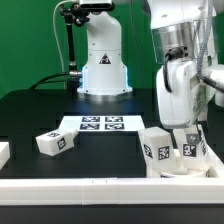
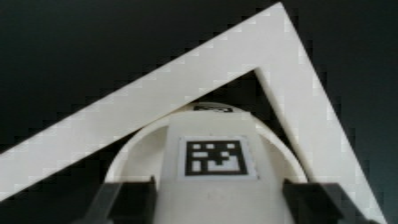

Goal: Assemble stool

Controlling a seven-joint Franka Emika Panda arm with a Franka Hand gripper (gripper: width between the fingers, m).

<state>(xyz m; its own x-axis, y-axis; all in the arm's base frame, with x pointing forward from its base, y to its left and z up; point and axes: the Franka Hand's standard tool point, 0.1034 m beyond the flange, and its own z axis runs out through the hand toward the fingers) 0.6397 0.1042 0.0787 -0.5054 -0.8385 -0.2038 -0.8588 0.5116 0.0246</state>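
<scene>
A white border rail (image 1: pixel 100 185) runs along the table's front edge, nearer the camera than the marker board (image 1: pixel 100 123). To the exterior view's right of the board and nearer than it, the gripper (image 2: pixel 222 195) is clamped narrow on a tagged stool leg (image 2: pixel 217 150), one dark finger on each flank. In the wrist view a round white form behind the leg sits in a corner where two rails meet. Just beside the held leg, on the side toward the board, a second leg (image 1: pixel 157 150) stands upright. Both seem to rise from a low white form, likely the seat (image 1: pixel 180 168), though the arm hides the joint. A third leg (image 1: pixel 52 143) lies loose to the exterior view's left of the board. The arm's base (image 1: pixel 103 70) stands behind the board.

The step in hand looks like seating the held leg in the seat. Doing it well probably means holding the leg plumb, pressing or turning along its own axis, staying clear of the neighbouring leg, and releasing only once the leg sits firm.
</scene>
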